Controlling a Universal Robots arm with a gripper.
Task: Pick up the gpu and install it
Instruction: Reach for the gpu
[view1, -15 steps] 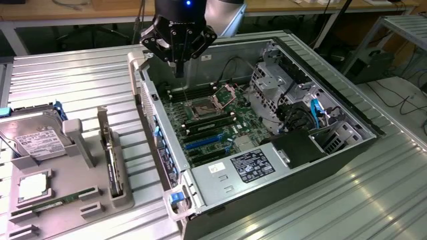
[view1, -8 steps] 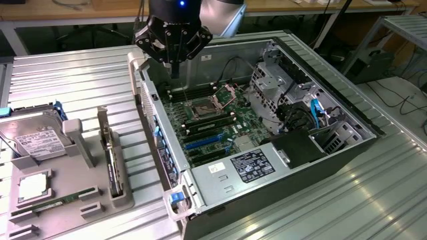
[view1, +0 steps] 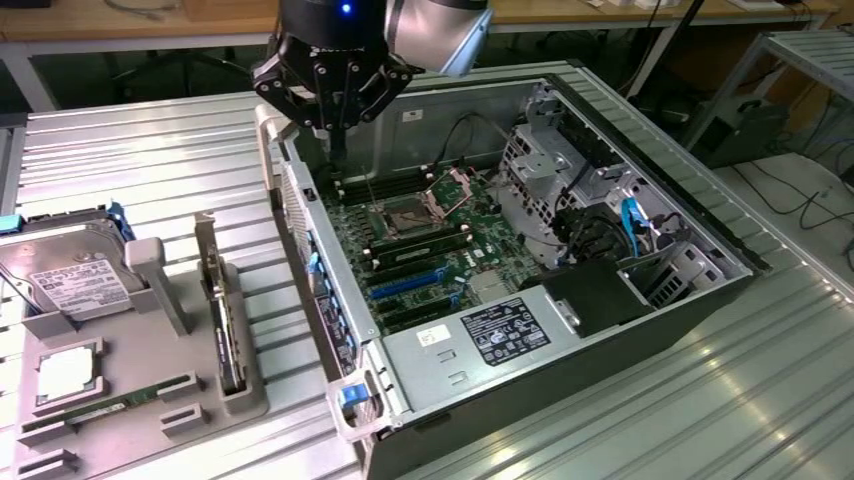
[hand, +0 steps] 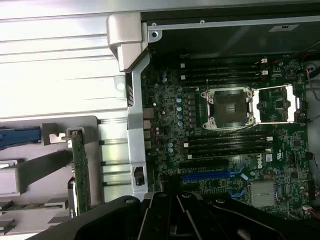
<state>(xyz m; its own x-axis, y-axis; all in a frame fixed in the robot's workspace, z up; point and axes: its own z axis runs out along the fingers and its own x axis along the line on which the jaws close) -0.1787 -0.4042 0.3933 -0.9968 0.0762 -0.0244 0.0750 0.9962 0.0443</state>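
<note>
The gpu stands on its edge in a slot of the grey holder on the exterior view's left, its silver bracket at the far end. In the wrist view the gpu shows as a narrow green strip beside the case wall. My gripper hangs over the far corner of the open computer case, above the motherboard, shut with nothing in it. The gripper is well apart from the gpu. Blue expansion slots lie on the board.
A silver hard drive with a white label and a narrow green memory stick also sit in the holder. Inside the case are the power supply, drive cages and cables. All rests on a ribbed metal table.
</note>
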